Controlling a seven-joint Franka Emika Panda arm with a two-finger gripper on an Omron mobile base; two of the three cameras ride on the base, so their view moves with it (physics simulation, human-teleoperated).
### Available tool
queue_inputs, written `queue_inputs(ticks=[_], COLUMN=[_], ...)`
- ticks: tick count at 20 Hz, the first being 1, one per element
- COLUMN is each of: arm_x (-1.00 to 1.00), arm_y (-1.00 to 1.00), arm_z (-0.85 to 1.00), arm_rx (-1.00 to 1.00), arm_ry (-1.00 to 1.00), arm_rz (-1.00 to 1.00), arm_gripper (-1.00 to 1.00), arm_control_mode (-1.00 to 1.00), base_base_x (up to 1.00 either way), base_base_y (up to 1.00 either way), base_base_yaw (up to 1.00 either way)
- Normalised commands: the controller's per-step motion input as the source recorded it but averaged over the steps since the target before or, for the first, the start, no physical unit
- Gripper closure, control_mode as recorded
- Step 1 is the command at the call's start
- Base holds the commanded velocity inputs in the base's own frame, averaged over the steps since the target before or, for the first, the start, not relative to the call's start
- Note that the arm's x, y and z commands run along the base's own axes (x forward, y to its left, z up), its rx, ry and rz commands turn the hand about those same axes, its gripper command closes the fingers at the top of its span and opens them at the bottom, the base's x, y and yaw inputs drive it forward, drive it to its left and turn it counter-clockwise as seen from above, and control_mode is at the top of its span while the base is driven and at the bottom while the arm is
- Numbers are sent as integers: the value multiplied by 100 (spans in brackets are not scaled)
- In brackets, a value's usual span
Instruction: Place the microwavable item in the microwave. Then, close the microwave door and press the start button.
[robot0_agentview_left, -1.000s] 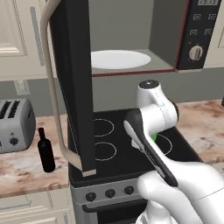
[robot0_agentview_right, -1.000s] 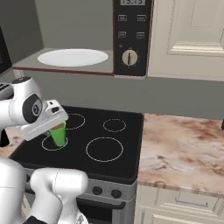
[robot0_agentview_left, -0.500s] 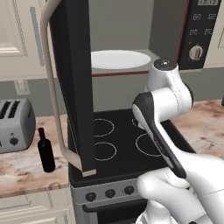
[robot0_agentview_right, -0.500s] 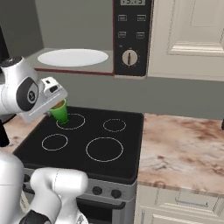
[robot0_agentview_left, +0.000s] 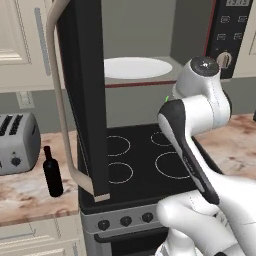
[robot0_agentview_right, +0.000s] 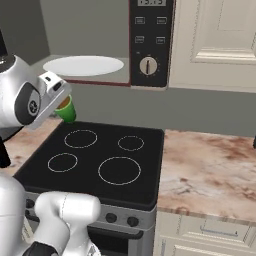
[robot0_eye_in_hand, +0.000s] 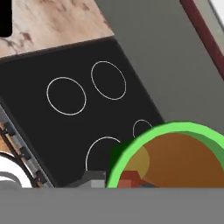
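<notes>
The green cup (robot0_agentview_right: 66, 110) with brown contents hangs in the air above the back left of the stove, just below the microwave's open front. My gripper (robot0_agentview_right: 61, 103) is shut on it. Seen from the hand, the cup's green rim and brown filling (robot0_eye_in_hand: 175, 158) sit close at the bottom right. The microwave (robot0_agentview_left: 150, 45) stands open, with its white turntable (robot0_agentview_left: 137, 67) bare and its control panel (robot0_agentview_right: 150, 42) at the right. The microwave door (robot0_agentview_left: 85, 95) swings far out to the left, its beige handle (robot0_agentview_left: 57, 100) facing outward. In the left base view my arm covers nearly all of the cup.
A black four-burner stove (robot0_agentview_right: 95, 160) lies under the microwave. On the left counter are a dark wine bottle (robot0_agentview_left: 51, 172) and a silver toaster (robot0_agentview_left: 17, 142). Marbled counter (robot0_agentview_right: 210, 170) runs to the right, with cream cabinets (robot0_agentview_right: 220, 40) above it.
The arm has risen, lifting the cup from low over the burners to just below the microwave's opening. The door and turntable are unchanged.
</notes>
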Motion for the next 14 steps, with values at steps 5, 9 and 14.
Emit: queue_inputs(ticks=[5,9,14], arm_x=[9,26,39], arm_y=[0,0,0], arm_z=[55,52,34], arm_rx=[-3,-2,0], arm_ry=[-20,-9,-7], arm_rz=[7,3,2], arm_gripper=[100,100,100], arm_control_mode=[-100,-100,-100], base_base_x=[0,0,0], base_base_y=[0,0,0], base_base_yaw=[0,0,0])
